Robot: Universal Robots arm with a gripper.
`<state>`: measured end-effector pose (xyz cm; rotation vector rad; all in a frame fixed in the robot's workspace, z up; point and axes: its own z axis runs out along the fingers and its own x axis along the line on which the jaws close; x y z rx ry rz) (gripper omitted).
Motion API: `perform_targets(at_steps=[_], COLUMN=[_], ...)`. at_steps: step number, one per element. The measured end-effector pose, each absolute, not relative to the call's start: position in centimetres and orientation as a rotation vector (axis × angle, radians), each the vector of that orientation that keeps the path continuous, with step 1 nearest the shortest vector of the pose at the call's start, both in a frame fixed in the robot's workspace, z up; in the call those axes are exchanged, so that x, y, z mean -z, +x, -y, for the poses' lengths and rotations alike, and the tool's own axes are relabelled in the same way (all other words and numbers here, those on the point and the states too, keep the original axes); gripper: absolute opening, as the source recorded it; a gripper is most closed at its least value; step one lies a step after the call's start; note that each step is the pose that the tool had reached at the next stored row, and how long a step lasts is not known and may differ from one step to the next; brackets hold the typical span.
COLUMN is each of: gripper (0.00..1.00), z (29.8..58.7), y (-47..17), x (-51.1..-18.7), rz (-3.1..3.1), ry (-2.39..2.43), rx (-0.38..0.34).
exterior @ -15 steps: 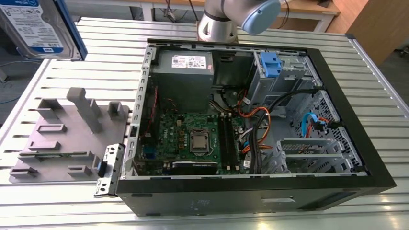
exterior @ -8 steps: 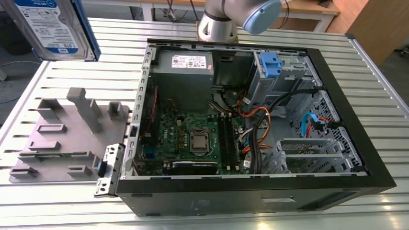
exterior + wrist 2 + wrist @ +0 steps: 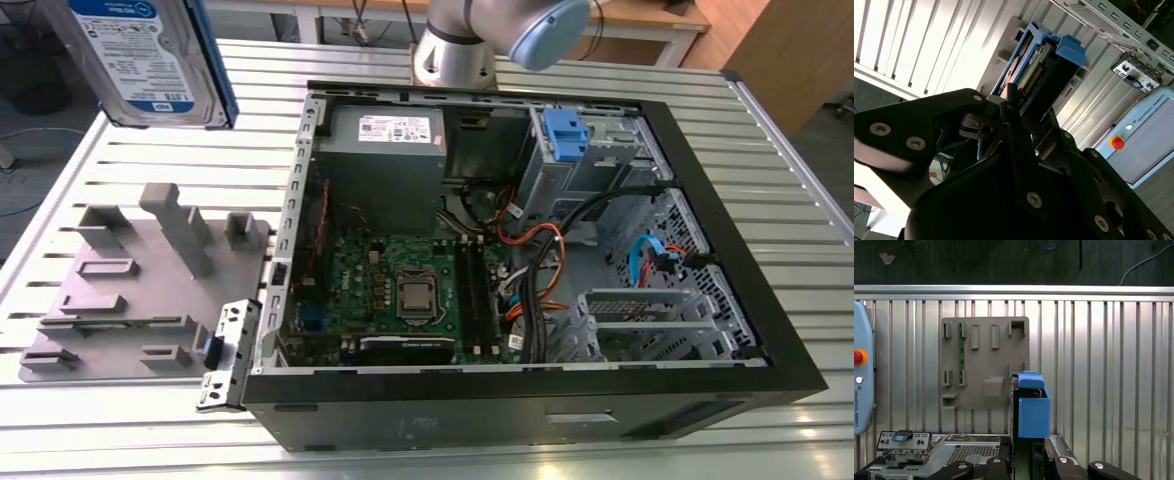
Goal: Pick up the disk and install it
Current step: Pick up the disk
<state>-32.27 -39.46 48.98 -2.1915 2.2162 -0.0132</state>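
Tool (image 3: pixel 1029 455) clamped shut on the disk (image 3: pixel 1033 412) — blue-framed, held edge-on in the air over the slatted table (image 3: pixel 1094 365). Beyond it in the first wrist view, a grey fixture plate (image 3: pixel 985 365) lies flat. In the exterior view the disk hangs approx. 10 o'clock of the open PC case (image 3: pixel 507 400) — apart from it, plate at 9.
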Motion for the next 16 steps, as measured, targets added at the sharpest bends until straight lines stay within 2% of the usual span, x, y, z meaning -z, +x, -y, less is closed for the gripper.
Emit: perform_targets(at_steps=[16], gripper=[0.35], z=[39.5], y=[-29.3], x=[-49.0], rz=[-2.216], ry=[-2.191], rx=[0.013])
